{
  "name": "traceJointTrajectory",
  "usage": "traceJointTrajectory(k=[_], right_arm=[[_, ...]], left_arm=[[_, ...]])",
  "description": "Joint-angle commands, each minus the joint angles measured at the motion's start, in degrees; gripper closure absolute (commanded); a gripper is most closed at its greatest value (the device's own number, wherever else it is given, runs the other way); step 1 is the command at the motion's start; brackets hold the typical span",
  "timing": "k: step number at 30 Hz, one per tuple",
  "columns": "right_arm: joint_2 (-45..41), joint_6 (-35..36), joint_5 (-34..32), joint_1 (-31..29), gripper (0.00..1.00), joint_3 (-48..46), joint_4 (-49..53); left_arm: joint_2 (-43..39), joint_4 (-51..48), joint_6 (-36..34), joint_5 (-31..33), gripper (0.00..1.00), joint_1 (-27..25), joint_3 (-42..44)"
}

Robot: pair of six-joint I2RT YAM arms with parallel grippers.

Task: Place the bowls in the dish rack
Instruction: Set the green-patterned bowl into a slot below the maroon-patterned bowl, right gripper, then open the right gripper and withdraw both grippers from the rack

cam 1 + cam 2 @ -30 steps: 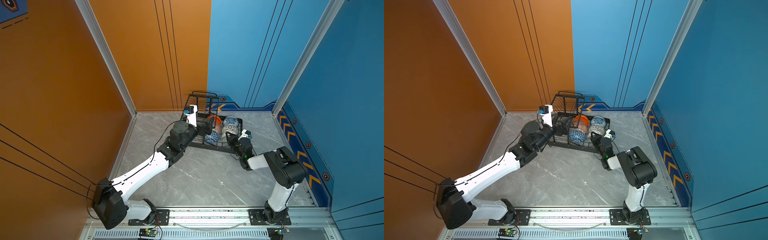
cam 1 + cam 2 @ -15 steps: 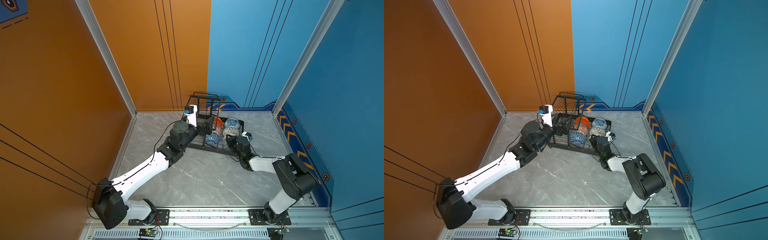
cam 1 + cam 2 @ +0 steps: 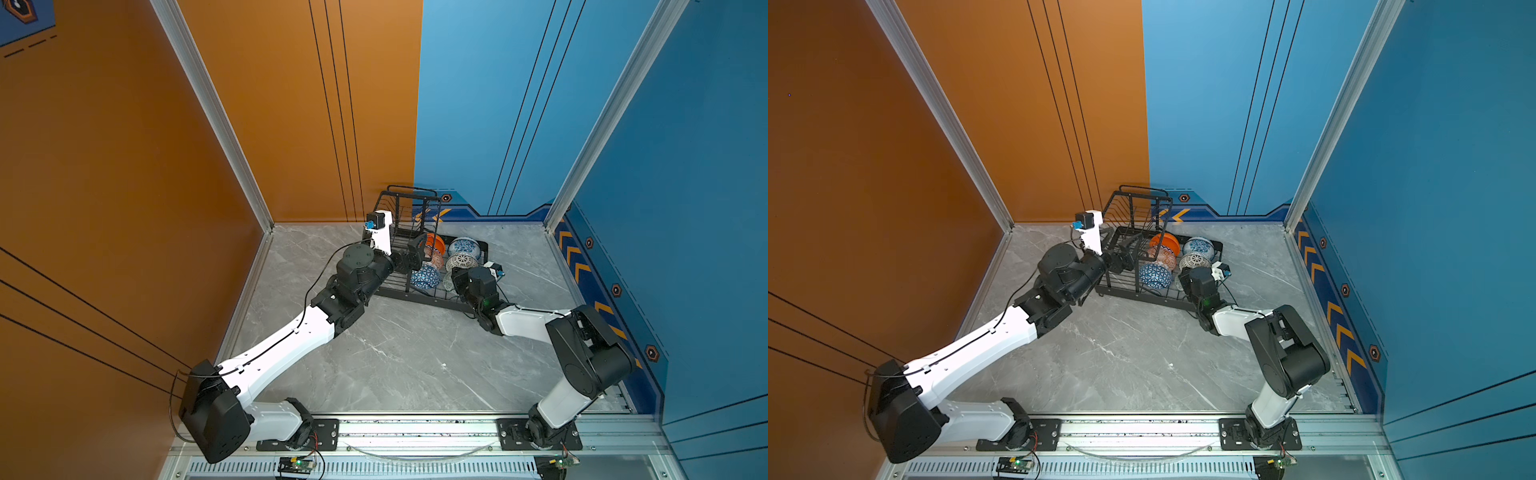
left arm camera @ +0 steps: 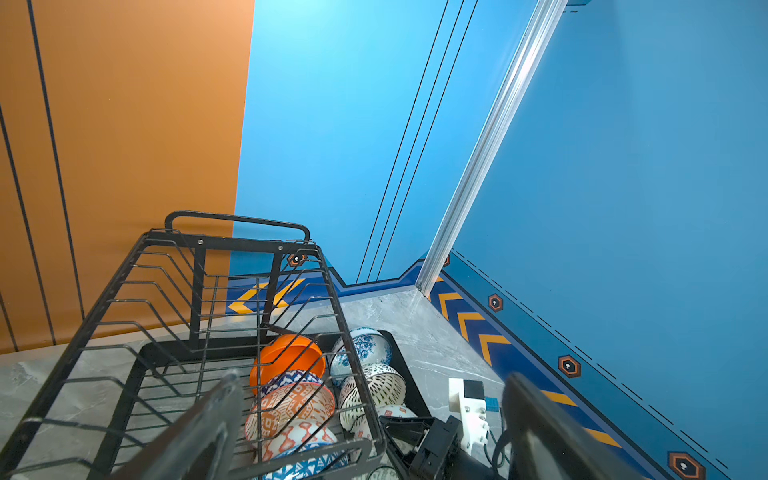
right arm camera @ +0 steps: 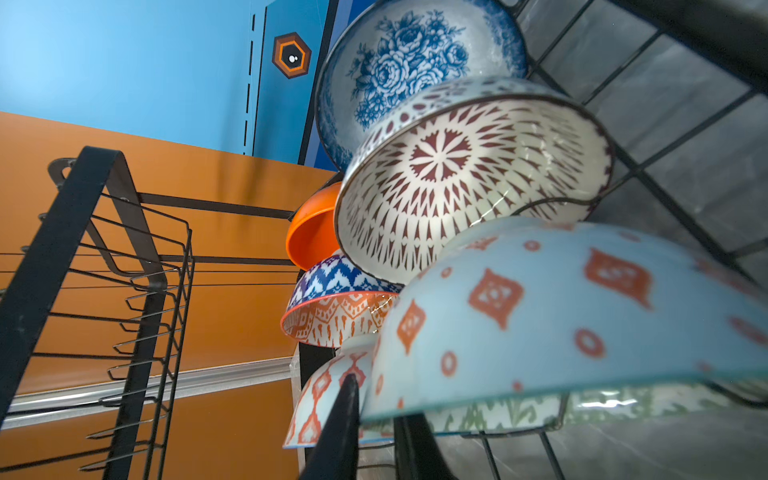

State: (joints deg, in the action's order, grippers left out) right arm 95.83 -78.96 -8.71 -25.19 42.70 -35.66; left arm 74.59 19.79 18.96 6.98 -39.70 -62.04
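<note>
The black wire dish rack (image 3: pixel 419 297) (image 3: pixel 1144 298) stands at the back of the floor with several bowls on edge in its base. A plain orange bowl (image 3: pixel 436 241), a blue-white floral bowl (image 3: pixel 464 247), a white dark-dotted bowl (image 3: pixel 461 262) and a blue triangle bowl (image 3: pixel 424 277) all show. A pale patterned bowl (image 5: pixel 582 307) sits at the near right end. My right gripper (image 5: pixel 380 399) (image 3: pixel 451 279) straddles its rim with the jaws narrowly parted. My left gripper (image 4: pixel 374 432) (image 3: pixel 415 254) hangs wide open and empty over the rack's left side.
The rack's raised basket tier (image 4: pixel 232 266) (image 3: pixel 409 208) stands empty beside the left gripper. Orange wall (image 3: pixel 291 124) and blue wall (image 3: pixel 498 124) meet just behind the rack. The grey marble floor (image 3: pixel 395 365) stretches between rack and arm bases.
The right arm has turned its gripper a little at the rack's near right end. Its jaws have parted slightly. The left arm has stayed put.
</note>
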Motion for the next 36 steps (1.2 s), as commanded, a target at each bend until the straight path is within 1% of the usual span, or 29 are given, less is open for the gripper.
traceJointTrajectory(k=[1, 11, 15, 19, 21, 22, 24, 27, 29, 32, 36], right_arm=[[1.20, -0.54, -0.58, -0.56, 0.78, 1.64, 2.26], [-0.97, 0.86, -0.16, -0.74, 0.71, 2.83, 4.23], [-2.64, 1.94, 0.04, -0.66, 0.64, 2.92, 4.97], [-3.78, 2.51, 0.31, -0.67, 0.52, 3.17, 6.13], [-4.37, 2.58, 0.31, -0.73, 0.40, 3.01, 6.28], [-4.68, 2.67, 0.38, -0.69, 0.36, 2.97, 6.39], [-5.27, 2.84, 0.49, -0.74, 0.25, 2.92, 6.65], [-6.49, 3.28, 0.64, -0.74, 0.15, 2.92, 7.55], [-7.59, 3.57, 0.55, -0.89, 0.05, 3.01, 8.81], [-9.25, 3.92, 0.75, -1.08, 0.00, 2.83, 10.13], [-12.54, 5.93, 0.77, -1.61, 0.00, 2.74, 12.66]], left_arm=[[-1.57, 0.09, 0.11, -0.31, 0.02, 0.07, 0.83], [-2.31, -0.28, 0.36, -0.26, 0.02, 0.26, 1.13], [-2.31, -0.88, 0.72, -0.16, 0.02, 0.24, 0.81], [-2.43, -1.67, 1.06, 0.13, 0.02, 0.31, 0.56], [-2.53, -1.91, 1.38, 0.12, 0.02, 0.42, 0.53], [-2.65, -2.01, 1.51, 0.09, 0.02, 0.42, 0.56], [-2.82, -2.42, 1.69, 0.18, 0.02, 0.55, 0.46], [-3.11, -3.12, 2.43, 0.05, 0.02, 1.01, 0.52], [-3.39, -3.89, 3.32, 0.06, 0.02, 1.64, 0.52], [-3.47, -5.16, 5.17, -0.47, 0.02, 2.58, 0.69], [-5.15, -7.13, 5.91, 0.05, 0.02, 3.86, 1.72]])
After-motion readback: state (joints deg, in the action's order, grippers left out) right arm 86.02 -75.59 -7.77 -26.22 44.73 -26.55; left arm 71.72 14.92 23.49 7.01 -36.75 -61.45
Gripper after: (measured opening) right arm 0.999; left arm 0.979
